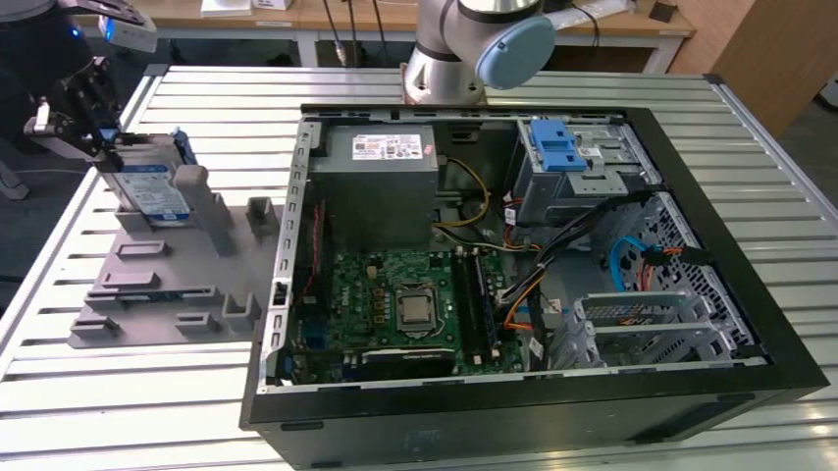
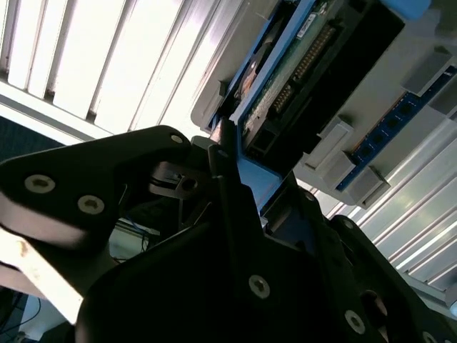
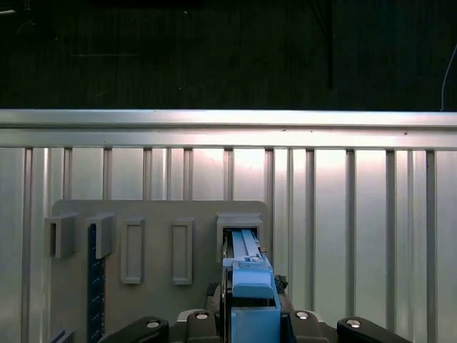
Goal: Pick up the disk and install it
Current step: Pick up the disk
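The disk point(image 1: 148, 191) stands on edge at the far end of the grey holder plate point(image 1: 171, 285), at the exterior view's left, its blue-and-white label showing. My gripper point(image 1: 112, 157) sits on the disk's upper end, shut on its blue carrier. In the first wrist view the disk point(image 3: 246, 275) is edge-on, its far end in a grey slot point(image 3: 239, 223), and the gripper point(image 3: 250, 318) has dark fingers on either side. In the second wrist view a black finger point(image 2: 225, 168) presses against the blue frame of the disk point(image 2: 300, 71), whose circuit board side shows.
An open computer case point(image 1: 524, 412) lies on the slatted metal table point(image 1: 105, 412), to the exterior view's right of the holder plate. Inside are a grey drive cage with a blue latch point(image 1: 563, 157), a grey power supply box point(image 1: 380, 167), the motherboard point(image 1: 406, 304) and loose cables.
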`<action>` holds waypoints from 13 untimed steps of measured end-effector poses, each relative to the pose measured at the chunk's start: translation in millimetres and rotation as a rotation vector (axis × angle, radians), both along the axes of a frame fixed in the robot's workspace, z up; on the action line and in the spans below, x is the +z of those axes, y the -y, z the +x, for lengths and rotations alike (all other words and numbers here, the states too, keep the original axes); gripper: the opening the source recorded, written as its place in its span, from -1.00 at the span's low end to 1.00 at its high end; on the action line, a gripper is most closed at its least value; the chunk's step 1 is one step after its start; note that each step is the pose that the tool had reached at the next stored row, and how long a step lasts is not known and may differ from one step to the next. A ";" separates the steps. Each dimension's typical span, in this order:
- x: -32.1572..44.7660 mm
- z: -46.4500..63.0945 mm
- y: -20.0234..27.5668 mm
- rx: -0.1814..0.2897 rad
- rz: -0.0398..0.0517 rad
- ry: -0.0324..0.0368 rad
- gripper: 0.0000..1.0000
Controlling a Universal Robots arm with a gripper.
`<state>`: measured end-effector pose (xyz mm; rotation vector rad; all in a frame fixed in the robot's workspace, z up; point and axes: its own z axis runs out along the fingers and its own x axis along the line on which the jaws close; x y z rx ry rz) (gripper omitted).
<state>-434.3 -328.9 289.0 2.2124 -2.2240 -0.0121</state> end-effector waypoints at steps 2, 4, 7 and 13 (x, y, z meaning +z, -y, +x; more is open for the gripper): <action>0.0 0.0 0.0 0.000 0.0000 0.0000 -0.27; 0.8 0.0 0.0 0.000 0.0000 0.0000 -0.27; 4.1 0.0 0.0 0.000 0.0001 0.0001 -0.27; 11.0 0.0 0.0 0.000 0.0001 0.0001 -0.27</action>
